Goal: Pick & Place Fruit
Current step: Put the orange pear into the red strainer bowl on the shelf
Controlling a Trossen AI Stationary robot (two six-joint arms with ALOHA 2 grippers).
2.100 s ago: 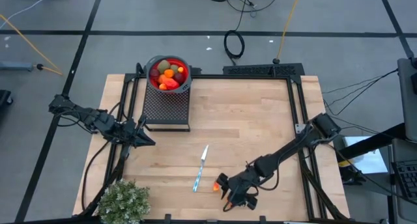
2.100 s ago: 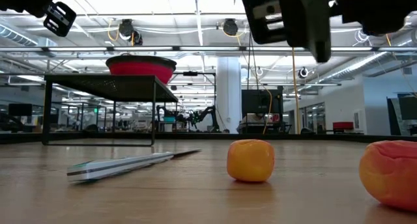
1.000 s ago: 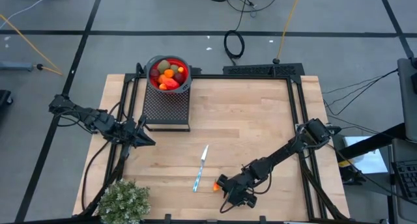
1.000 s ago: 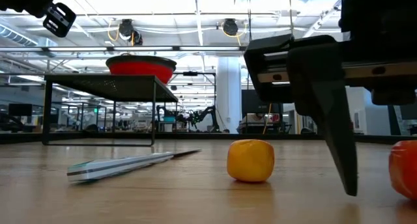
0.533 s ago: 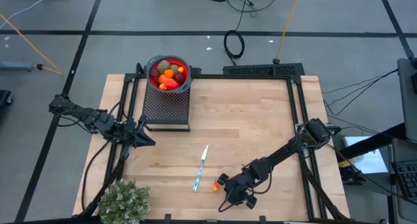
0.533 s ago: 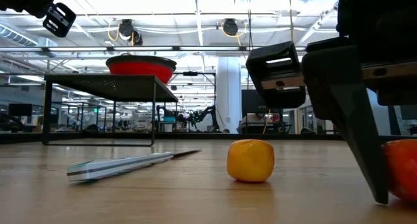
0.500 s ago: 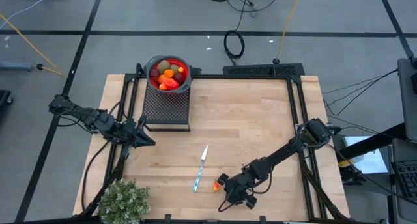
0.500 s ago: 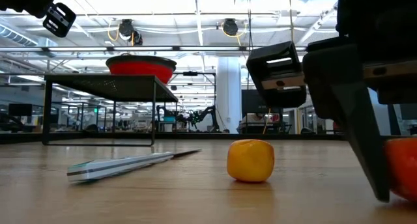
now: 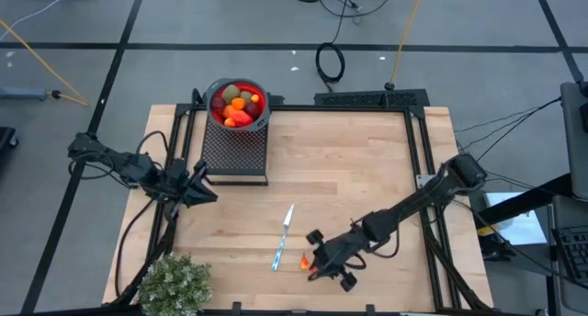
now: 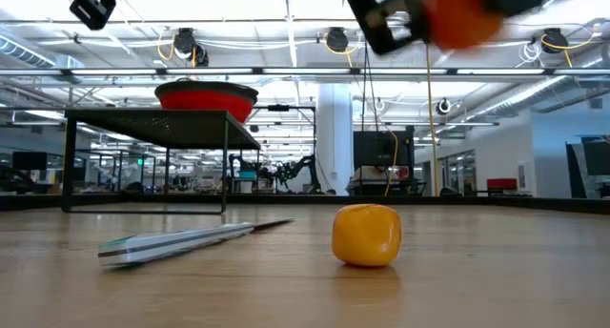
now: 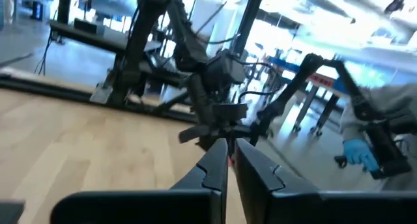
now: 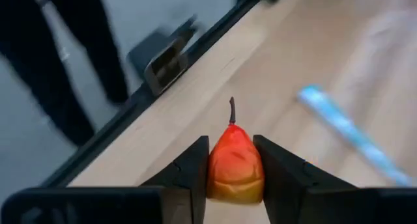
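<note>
We see the table (image 9: 349,169) filling the middle of the high view, kept mostly bare as working room. At its upper left a mesh stand (image 9: 234,151) raises the bowl (image 9: 237,103), already heaped with fruit, so we judge it the drop-off. The left pincer (image 9: 209,193) waits beside the stand, clenched and empty. Lower centre, the right pincer (image 12: 232,160) is grasping a pear (image 12: 233,164), lifted off the wood, ready for carrying. A yellow fruit (image 10: 367,235) remains by the knife (image 9: 282,236).

You're looking at two slim black arms of jointed segments, with loose dark cables looping beside them. Each gripper (image 12: 233,185) ends in two flat, tapered black fingers (image 11: 207,175).
</note>
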